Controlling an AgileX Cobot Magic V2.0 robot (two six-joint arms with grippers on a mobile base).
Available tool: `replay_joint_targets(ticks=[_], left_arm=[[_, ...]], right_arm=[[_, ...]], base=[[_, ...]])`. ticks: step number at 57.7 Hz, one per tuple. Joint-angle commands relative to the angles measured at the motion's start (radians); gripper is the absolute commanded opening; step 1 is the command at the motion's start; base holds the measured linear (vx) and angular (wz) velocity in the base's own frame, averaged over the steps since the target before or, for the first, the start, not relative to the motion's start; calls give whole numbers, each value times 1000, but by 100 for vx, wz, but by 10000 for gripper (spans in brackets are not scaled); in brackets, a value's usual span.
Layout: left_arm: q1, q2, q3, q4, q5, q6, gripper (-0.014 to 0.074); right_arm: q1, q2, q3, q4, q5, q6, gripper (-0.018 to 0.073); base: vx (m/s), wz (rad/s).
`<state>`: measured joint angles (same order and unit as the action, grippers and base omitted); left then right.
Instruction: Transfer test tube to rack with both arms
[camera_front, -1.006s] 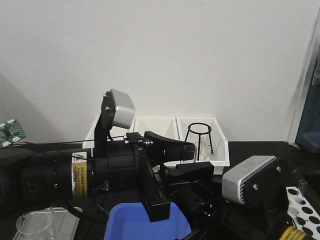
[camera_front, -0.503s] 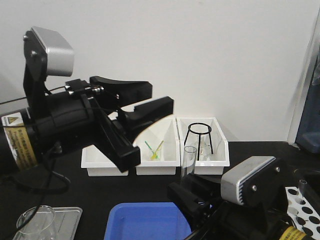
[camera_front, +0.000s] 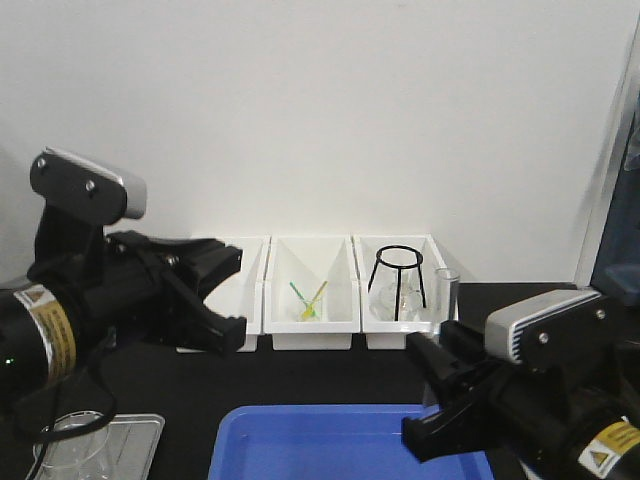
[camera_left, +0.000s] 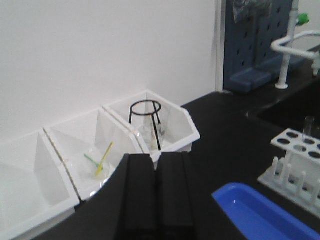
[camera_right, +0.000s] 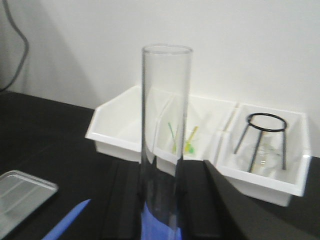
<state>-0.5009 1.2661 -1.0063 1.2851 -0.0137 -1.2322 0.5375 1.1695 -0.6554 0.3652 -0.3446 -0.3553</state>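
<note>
The test tube (camera_right: 166, 125) is a clear glass tube standing upright, and my right gripper (camera_right: 165, 172) is shut on its lower part with a black finger on each side. From the front, the test tube (camera_front: 446, 293) rises above the right gripper (camera_front: 443, 352), in front of the right-hand bin. My left gripper (camera_left: 156, 159) is shut with nothing between its fingers; in the front view the left gripper (camera_front: 232, 262) sits at the left, well apart from the tube. The white rack (camera_left: 299, 161) stands at the right of the left wrist view, with another tube (camera_left: 308, 128) in it.
Three white open-front bins (camera_front: 310, 335) line the back wall; one holds a black wire tripod (camera_front: 397, 280), another green and yellow sticks (camera_front: 309, 298). A blue tray (camera_front: 310, 445) lies in front. A beaker (camera_front: 75, 438) stands on a metal tray at the lower left.
The left arm has swung away from the middle, to the left, and its fingers have come together. The right gripper has carried the upright tube to the right.
</note>
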Motion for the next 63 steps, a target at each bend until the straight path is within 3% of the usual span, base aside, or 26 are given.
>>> replay_joint_targets(ticks=[1, 7, 19, 27, 30, 35, 46, 54, 63], left_arm=[[-4, -30, 16, -15, -12, -3, -7], [-4, -30, 62, -15, -12, -3, -7], [-4, -30, 110, -15, -9, -8, -7], [-4, -30, 110, -15, -9, -8, -7], [-4, -30, 110, -15, -9, -8, -7], [-4, -30, 110, -15, -9, -8, -7], [-4, -30, 110, -14, -6, -5, -7], [-4, -30, 110, -14, 8, 2, -7], [-4, -30, 110, -14, 33, 2, -7]], right_arm=[[-85, -18, -35, 10, -98, -32, -11], [-199, -25, -6, -20, -150, -32, -11], [-470, -69, 157, -60, -422, -4, -11], [-666, -69, 212, -79, -452, 150, -11], [-722, -59, 212, -147, -456, 230, -11], [-757, -37, 205, -257, -459, 304, -11], [-757, 96, 136, -514, -467, 395, -11], [-757, 164, 118, -646, -552, 509, -11], [-757, 224, 118, -747, -645, 530, -11]], base=[[0, 0], [0, 0], [0, 0], [0, 0], [0, 0], [0, 0], [0, 0], [0, 0], [0, 0]])
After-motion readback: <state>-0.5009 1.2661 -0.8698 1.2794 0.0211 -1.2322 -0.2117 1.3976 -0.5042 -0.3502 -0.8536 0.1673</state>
